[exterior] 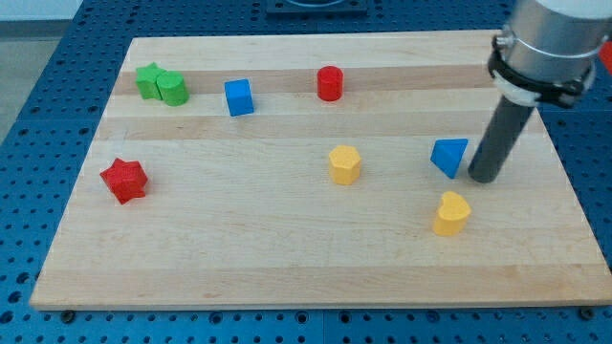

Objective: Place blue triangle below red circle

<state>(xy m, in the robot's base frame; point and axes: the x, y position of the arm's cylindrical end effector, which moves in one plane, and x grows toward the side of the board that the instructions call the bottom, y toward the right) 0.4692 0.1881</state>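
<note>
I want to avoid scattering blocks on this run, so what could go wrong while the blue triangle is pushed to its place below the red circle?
My tip sits just right of the blue triangle. A straight push leftward could drive it into the yellow hexagon, which lies below the red circle. The slanted triangle face may also let the block rotate and slip off my tip.

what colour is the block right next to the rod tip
Blue: the triangle sits just left of my tip, seen in the camera view.
</note>
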